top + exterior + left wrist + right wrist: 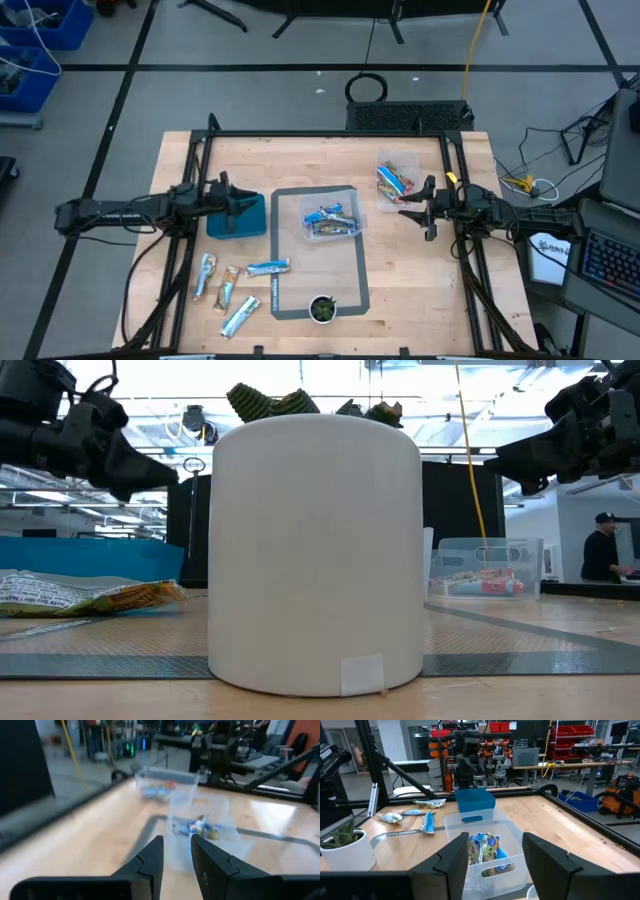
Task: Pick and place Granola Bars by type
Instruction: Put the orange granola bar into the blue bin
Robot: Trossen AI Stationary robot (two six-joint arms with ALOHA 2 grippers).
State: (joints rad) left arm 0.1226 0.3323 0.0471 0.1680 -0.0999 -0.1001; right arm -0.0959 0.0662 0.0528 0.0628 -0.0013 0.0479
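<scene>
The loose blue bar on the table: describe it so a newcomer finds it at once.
Start at the grey mat outline mid-table. At its left edge, below the blue bin, lies the blue-wrapped bar. The other loose bars left of it are silvery or tan; only this one is bright blue.

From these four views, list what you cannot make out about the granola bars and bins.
- Blue bin: high view, contents hidden by the left gripper above it.
- Loose bars: high view, wrapper print too small.
- Middle clear bin: left wrist view, blurred.
- Low view: white pot blocks the table's middle.
</scene>
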